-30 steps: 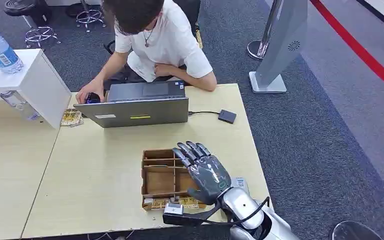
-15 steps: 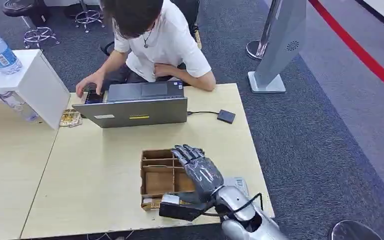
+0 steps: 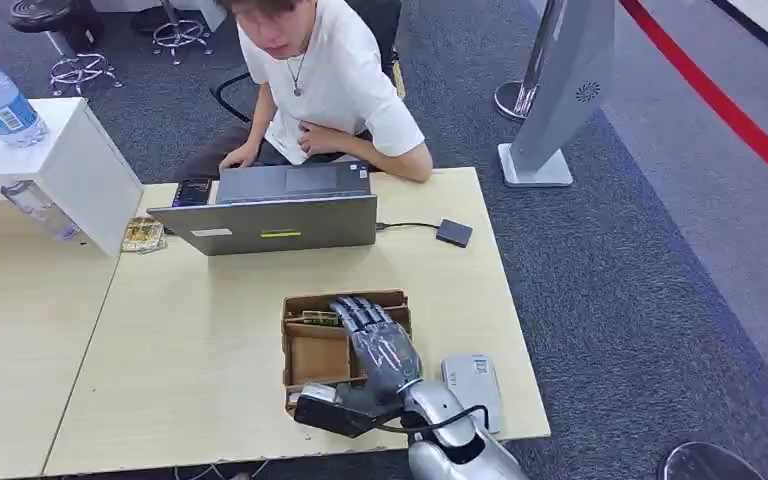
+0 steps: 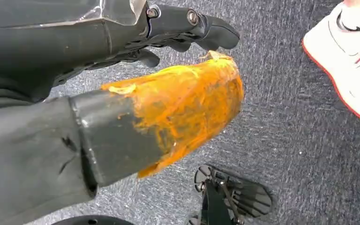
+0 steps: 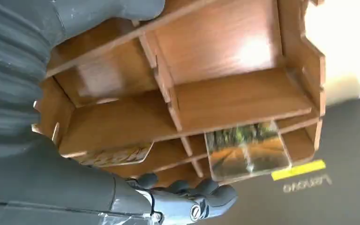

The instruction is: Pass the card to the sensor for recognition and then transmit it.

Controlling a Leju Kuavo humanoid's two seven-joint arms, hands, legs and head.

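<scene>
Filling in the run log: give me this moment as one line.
right hand: over wooden tray, holding nothing | card: standing in tray slot | reader: on table beside tray | left hand: hanging over carpet

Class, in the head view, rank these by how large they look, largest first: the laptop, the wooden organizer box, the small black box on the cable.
1. Laptop
2. Wooden organizer box, partly hidden by the right hand
3. Small black box

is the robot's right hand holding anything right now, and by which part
Nothing: the right hand reaches into the wooden organizer box, fingers near a card, but no grip shows.
</scene>
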